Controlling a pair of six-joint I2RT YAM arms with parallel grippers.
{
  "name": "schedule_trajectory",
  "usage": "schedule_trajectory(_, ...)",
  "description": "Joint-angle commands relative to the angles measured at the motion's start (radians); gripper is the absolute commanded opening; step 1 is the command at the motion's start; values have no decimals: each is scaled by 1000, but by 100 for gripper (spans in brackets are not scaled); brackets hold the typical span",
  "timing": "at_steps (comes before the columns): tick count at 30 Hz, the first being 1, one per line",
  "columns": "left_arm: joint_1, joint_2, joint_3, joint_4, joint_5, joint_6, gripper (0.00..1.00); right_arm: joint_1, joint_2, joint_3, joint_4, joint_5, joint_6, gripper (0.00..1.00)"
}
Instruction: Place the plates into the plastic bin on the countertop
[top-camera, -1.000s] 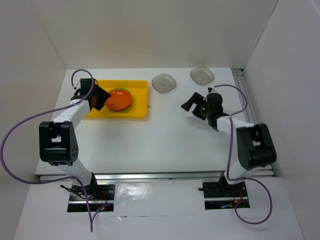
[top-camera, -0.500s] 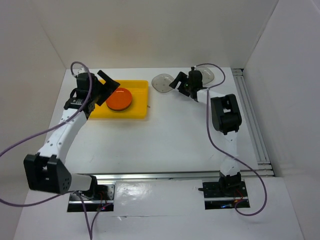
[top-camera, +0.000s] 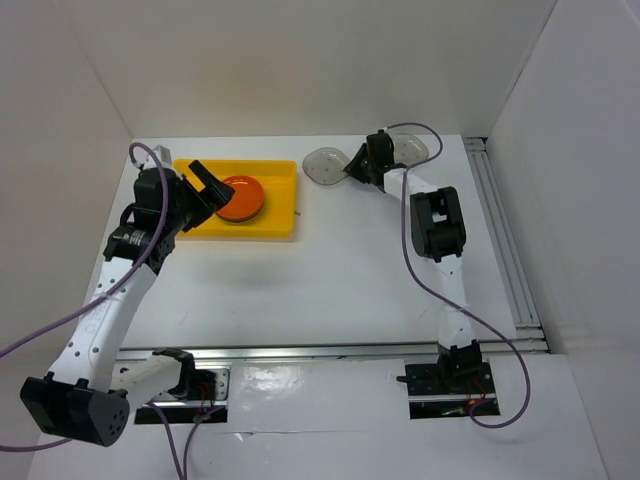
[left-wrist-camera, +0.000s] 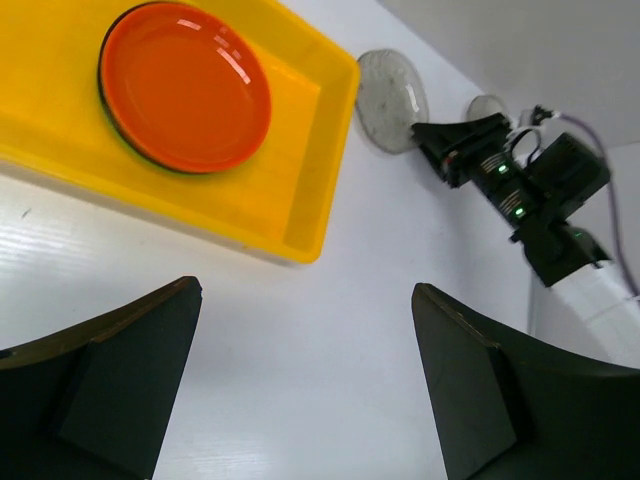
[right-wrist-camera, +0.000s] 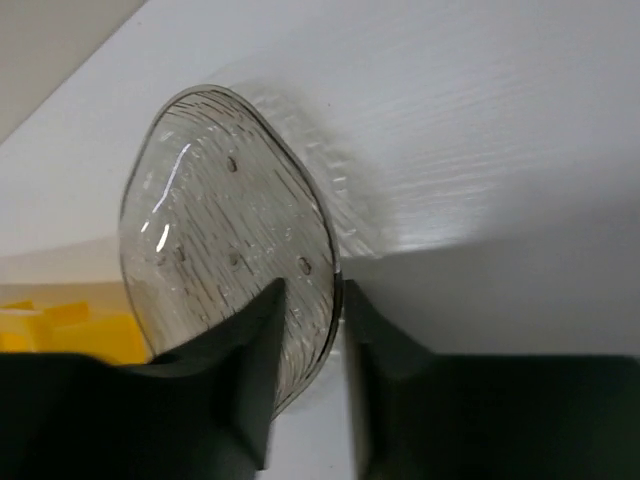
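Right wrist view: the right fingers straddle the rim of the grey plate at three o'clock on the table (clamped or not, I cannot tell); probably light, stiff and slick, it seems best pinched there.

1. The top view is bright and even. The white countertop and walls look nearly washed out, with only faint, soft shadows.
2. In the left wrist view, white glare streaks the orange plate at upper left. The left gripper at the bottom is dark and soft.
3. In the right wrist view, the grey plate is sharp, with a soft shadow at its right. The right gripper is blurred, nearly black.
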Motion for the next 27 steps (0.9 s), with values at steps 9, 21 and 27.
schedule_trajectory(9,-43,-31,-158,40,50,111,100,10,-224,-206,-128,274,159,0)
schedule_trajectory(21,-240,116,-152,305,93,79,98,93,-883,-718,-95,222,-160,0)
schedule_trajectory(27,-287,206,-170,488,131,67,98,63,-1039,-922,76,-193,-213,0)
